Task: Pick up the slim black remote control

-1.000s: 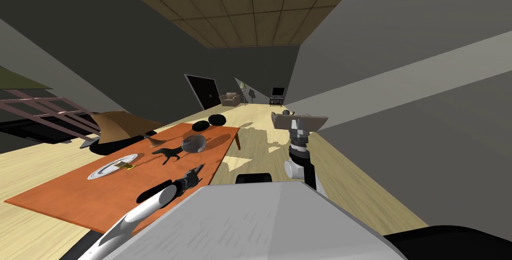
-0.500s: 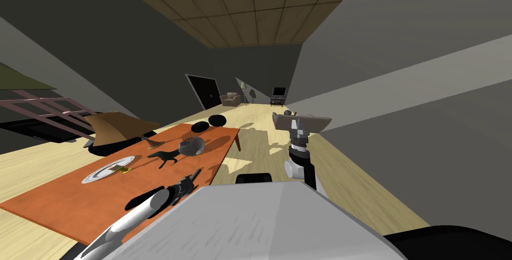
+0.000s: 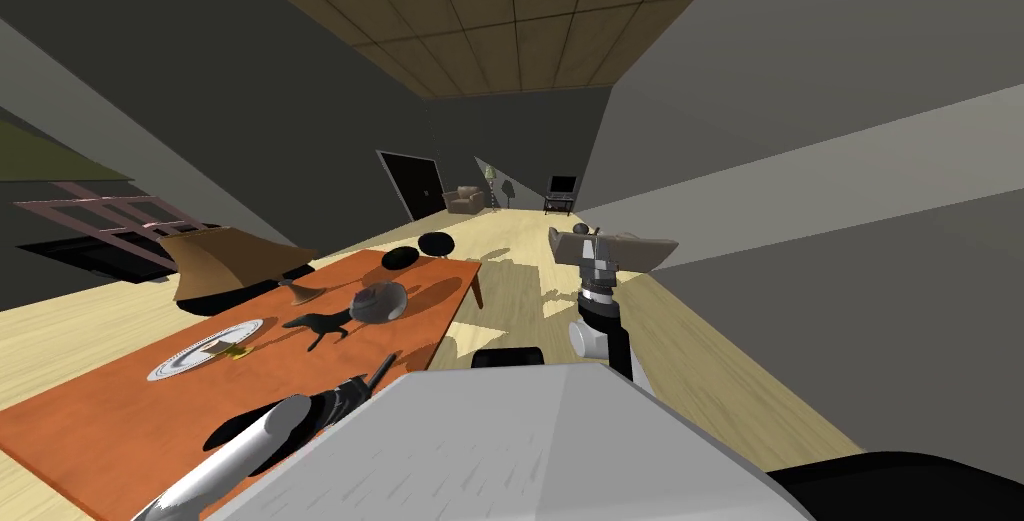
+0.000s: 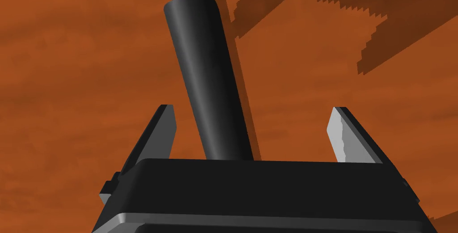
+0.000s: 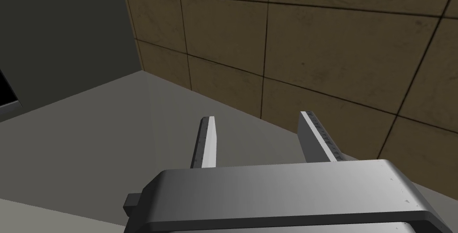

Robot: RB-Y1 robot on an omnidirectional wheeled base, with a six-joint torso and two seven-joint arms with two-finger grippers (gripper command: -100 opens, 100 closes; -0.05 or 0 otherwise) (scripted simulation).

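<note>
The slim black remote (image 4: pixel 203 74) lies flat on the orange table (image 4: pixel 67 65). Its near end runs in between the fingers of my left gripper (image 4: pixel 252 132), closer to one finger than the other, and its far end points away. That gripper is open, with neither finger touching the remote. In the head view the left gripper (image 3: pixel 378 373) hangs low over the table's near right edge. My right gripper (image 3: pixel 610 247) is held up to the right, away from the table. Its fingers (image 5: pixel 206 141) are open with nothing between them.
On the orange table (image 3: pixel 120 415) are a white plate (image 3: pixel 205 348), a black animal figurine (image 3: pixel 322 325), a clear glass globe (image 3: pixel 378 300) and a small brown cone (image 3: pixel 298 292). A brown chair (image 3: pixel 230 260) stands at the far side, with two black round seats (image 3: pixel 400 256) beyond.
The whole head picture has shifted, so I have moved: the table and its things slid to the left. My left arm sits lower and further left in view. The right arm stays as it was.
</note>
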